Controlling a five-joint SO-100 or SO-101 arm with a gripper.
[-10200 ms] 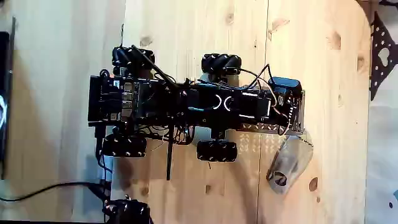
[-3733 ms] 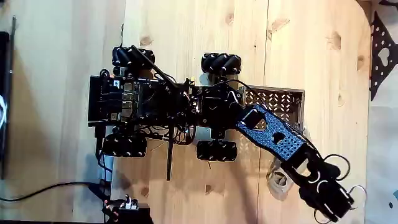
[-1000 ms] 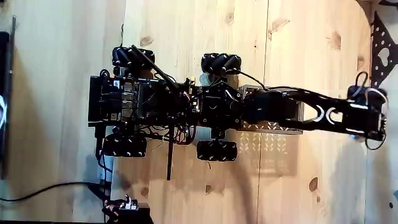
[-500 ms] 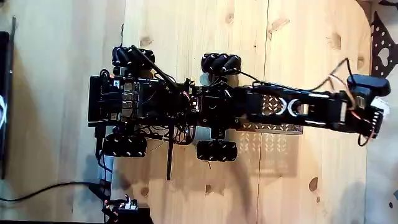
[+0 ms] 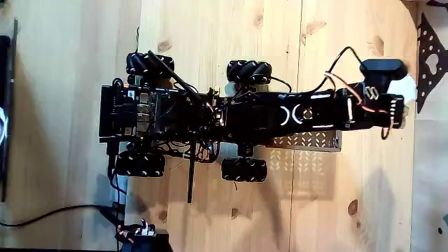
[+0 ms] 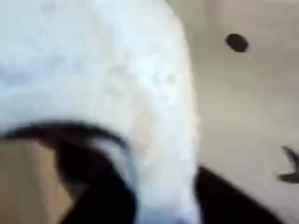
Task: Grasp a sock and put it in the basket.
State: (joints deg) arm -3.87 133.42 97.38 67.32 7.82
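Sock (image 6: 103, 93) pale, blurred, right up against the wrist camera; fingers (image 5: 406, 94) seemingly clamped on it past the basket (image 5: 308, 141), above the knotty pine bench (image 5: 231, 35).

In the fixed view, bare wooden table (image 5: 350, 203) lies open above and below the gripper (image 5: 408, 98). Directly behind it, the arm covers the basket (image 5: 308, 141). Just beyond it lies pale cloth with a flat black printed pattern (image 5: 430, 56), leaving the room there open.
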